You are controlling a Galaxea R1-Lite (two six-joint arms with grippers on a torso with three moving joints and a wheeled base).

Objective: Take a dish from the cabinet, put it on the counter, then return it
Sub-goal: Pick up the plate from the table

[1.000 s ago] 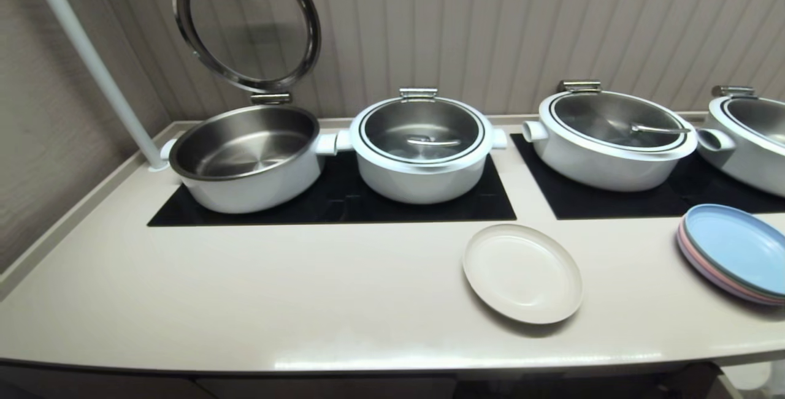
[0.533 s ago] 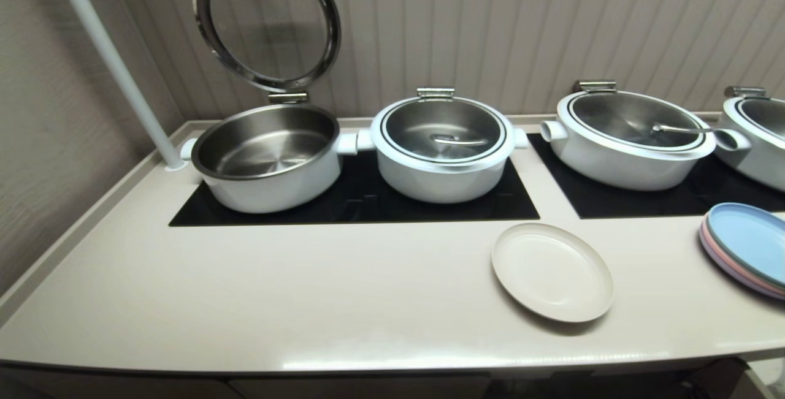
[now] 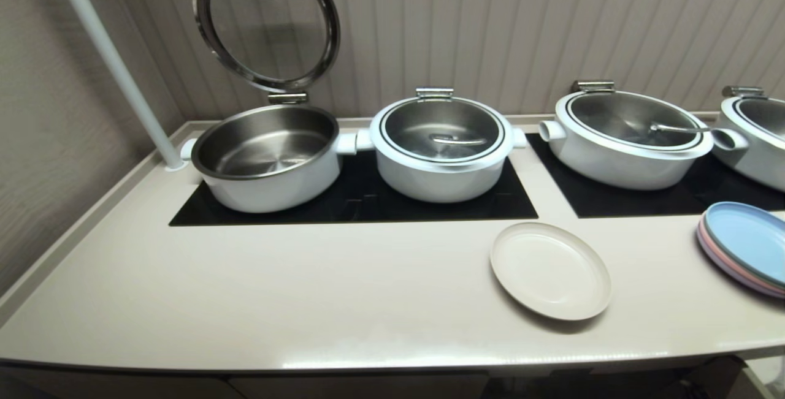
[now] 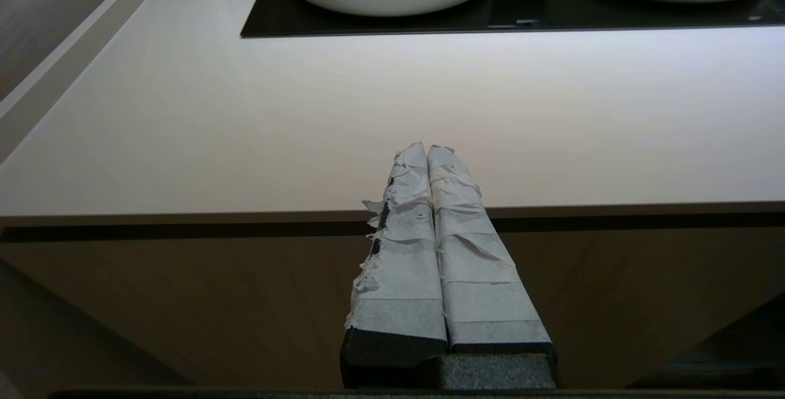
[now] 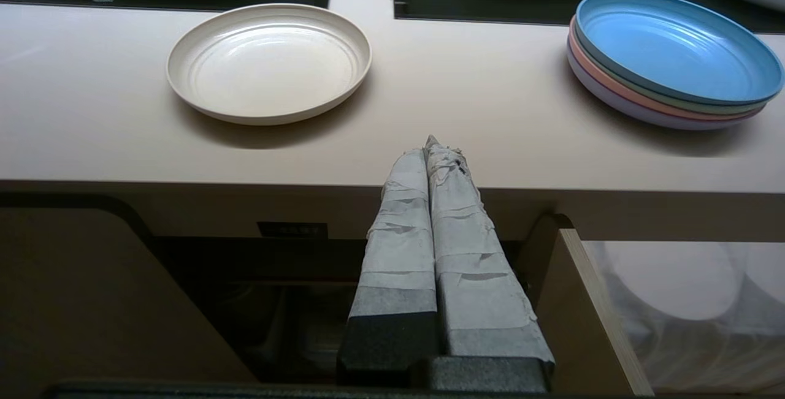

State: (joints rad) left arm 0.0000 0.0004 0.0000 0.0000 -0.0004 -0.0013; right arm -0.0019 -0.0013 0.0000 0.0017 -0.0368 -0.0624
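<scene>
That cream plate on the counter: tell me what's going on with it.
Nothing holds the round cream-white shallow plate; it lies flat on the glossy beige counter, beside the stacked pastel plates. The left gripper and right gripper are both shut and empty, short of the counter's front edge.

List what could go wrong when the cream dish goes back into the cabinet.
1. The dish lies flat on the glossy counter, so the shut right tool may push it rather than catch its low rim.
2. The stacked pastel plates sit nearby; a wide swing could knock them.
</scene>
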